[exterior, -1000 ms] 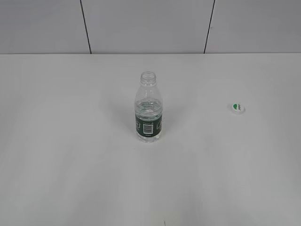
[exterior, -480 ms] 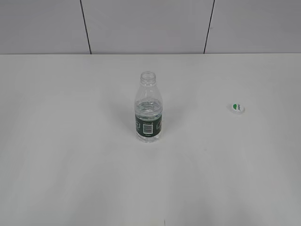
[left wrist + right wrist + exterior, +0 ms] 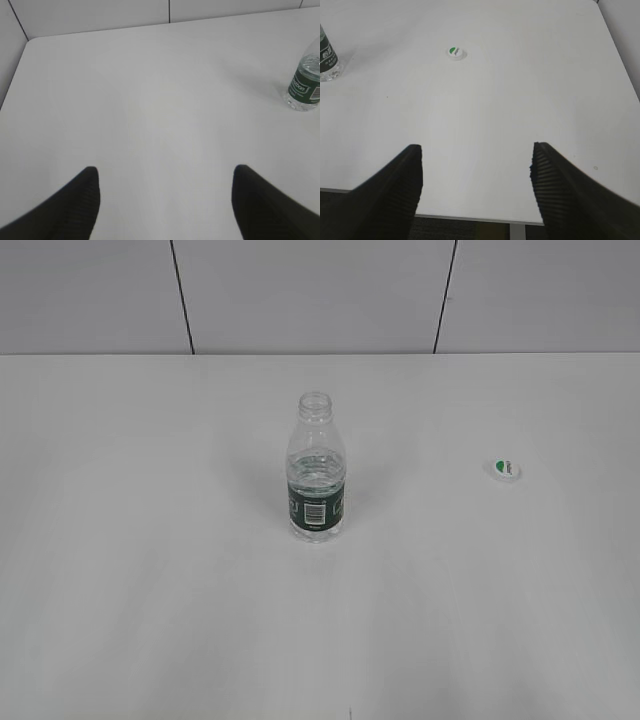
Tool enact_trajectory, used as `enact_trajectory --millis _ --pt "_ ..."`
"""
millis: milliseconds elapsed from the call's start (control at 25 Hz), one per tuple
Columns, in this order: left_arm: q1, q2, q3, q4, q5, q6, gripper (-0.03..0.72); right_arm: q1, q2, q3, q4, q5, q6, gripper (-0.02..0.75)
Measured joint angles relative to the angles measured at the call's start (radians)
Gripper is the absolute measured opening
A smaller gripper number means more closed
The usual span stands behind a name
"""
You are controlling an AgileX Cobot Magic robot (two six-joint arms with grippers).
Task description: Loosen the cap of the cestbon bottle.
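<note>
The cestbon bottle [image 3: 317, 472] stands upright in the middle of the white table, its neck open with no cap on it. It also shows at the right edge of the left wrist view [image 3: 304, 82] and at the left edge of the right wrist view [image 3: 327, 57]. The cap [image 3: 505, 469] lies on the table well to the bottle's right, green mark up; it also shows in the right wrist view [image 3: 454, 52]. My left gripper [image 3: 165, 175] is open and empty, far left of the bottle. My right gripper [image 3: 477, 152] is open and empty near the table's front edge. Neither gripper shows in the exterior view.
The white table [image 3: 150, 590] ends at a grey panelled wall [image 3: 300, 290] at the back. The table's left edge [image 3: 12, 75] shows in the left wrist view. Its front edge [image 3: 470, 218] and right edge [image 3: 620, 55] show in the right wrist view.
The bottle and cap shift only very slightly between frames. No arm is seen in the exterior view in any of them.
</note>
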Motion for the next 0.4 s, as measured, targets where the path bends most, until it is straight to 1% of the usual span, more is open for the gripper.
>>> enact_trajectory --millis 400 --pt "0.0 0.0 0.0 0.0 0.0 0.0 0.498 0.0 0.0 0.0 0.0 0.0 0.0 0.52"
